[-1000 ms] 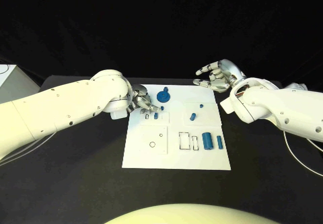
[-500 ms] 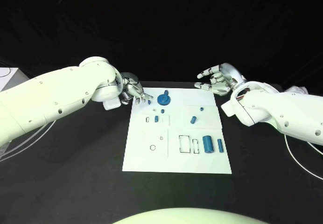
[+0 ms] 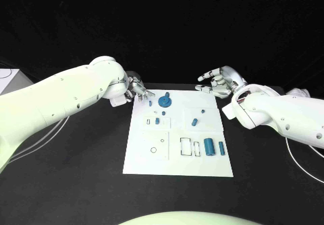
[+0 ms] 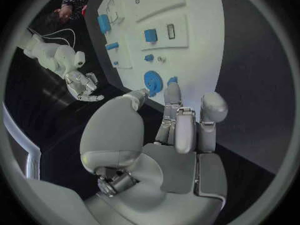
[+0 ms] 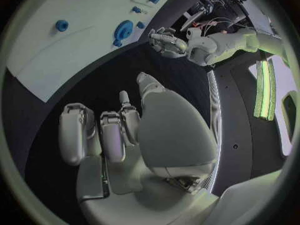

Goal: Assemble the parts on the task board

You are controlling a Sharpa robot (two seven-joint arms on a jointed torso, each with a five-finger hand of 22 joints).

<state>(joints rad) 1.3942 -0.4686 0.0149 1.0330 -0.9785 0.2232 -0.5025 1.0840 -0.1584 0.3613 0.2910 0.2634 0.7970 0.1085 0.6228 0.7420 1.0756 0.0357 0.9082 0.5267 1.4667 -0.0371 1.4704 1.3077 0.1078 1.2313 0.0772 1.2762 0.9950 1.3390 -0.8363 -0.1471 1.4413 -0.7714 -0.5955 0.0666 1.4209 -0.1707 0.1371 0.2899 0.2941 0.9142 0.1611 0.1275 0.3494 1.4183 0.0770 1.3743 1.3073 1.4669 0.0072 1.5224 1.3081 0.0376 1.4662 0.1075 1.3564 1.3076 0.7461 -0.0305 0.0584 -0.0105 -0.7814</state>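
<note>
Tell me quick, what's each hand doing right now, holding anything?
Left hand: open, holding nothing, at the board's far left corner.
Right hand: open, holding nothing, off the board's far right corner.

Black table (image 3: 81, 154), white box (image 3: 8, 79) at its edge

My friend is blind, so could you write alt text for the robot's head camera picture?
A white task board with small blue parts lies on a black table. The left hand hovers at its far left corner; the right hand hangs empty beyond its far right corner.
</note>
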